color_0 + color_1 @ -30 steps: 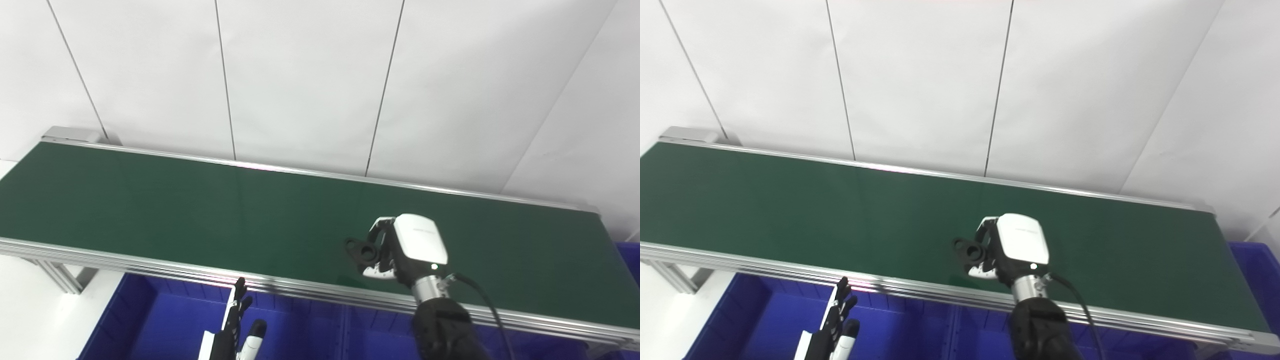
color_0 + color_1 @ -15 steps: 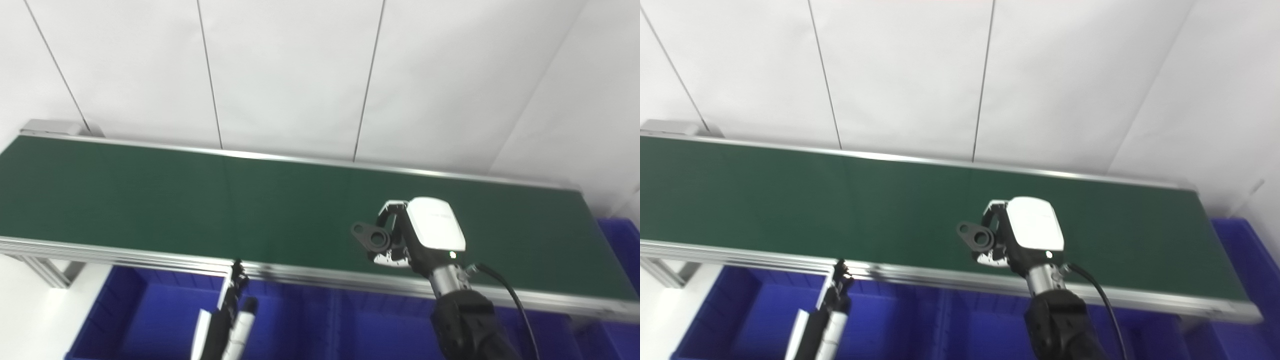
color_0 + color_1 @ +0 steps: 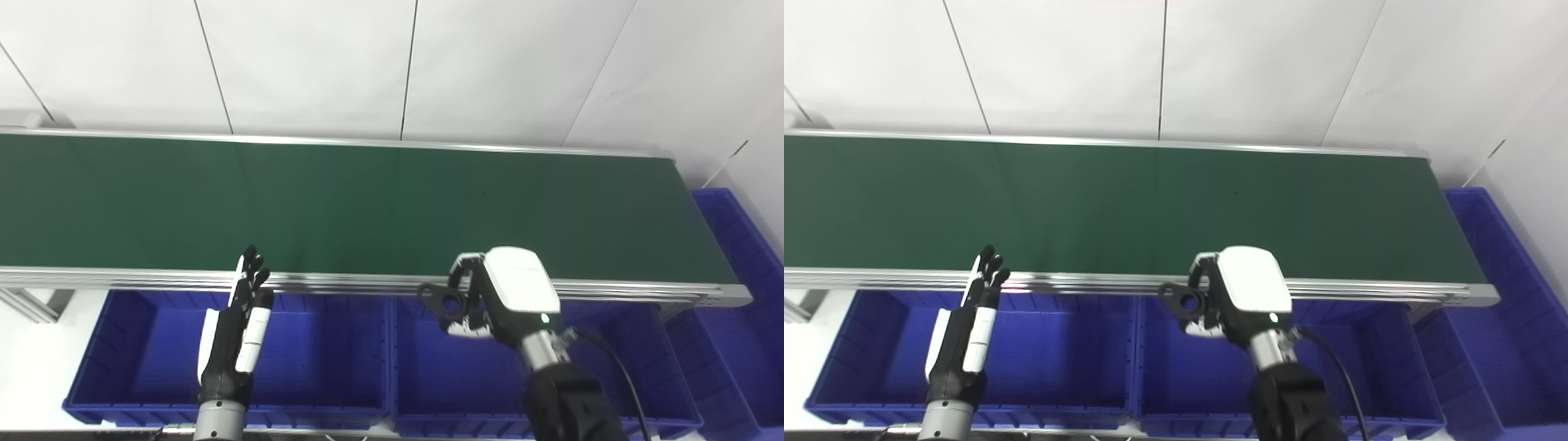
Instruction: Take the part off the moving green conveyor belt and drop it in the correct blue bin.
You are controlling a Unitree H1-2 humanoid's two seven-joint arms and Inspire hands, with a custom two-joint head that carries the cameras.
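Off the green conveyor belt [image 3: 367,202] now, my right hand [image 3: 490,300] pinches the black bracket [image 3: 442,300] above the middle blue bin [image 3: 429,367]; rigid, light, gripped opposite its ring. Left hand [image 3: 236,331] spread.

A conveyor belt [image 3: 367,202] runs left to right across your view, backed by a wall [image 3: 392,61]. Just in front of and below its near rail sit two bins side by side: a left bin [image 3: 135,361] and a middle bin [image 3: 429,373]. A third bin [image 3: 744,257] stands past the belt's right end. Your left robot hand [image 3: 236,334] is above the left bin; your right robot hand [image 3: 502,300], holding a part [image 3: 442,300], is above the middle bin.
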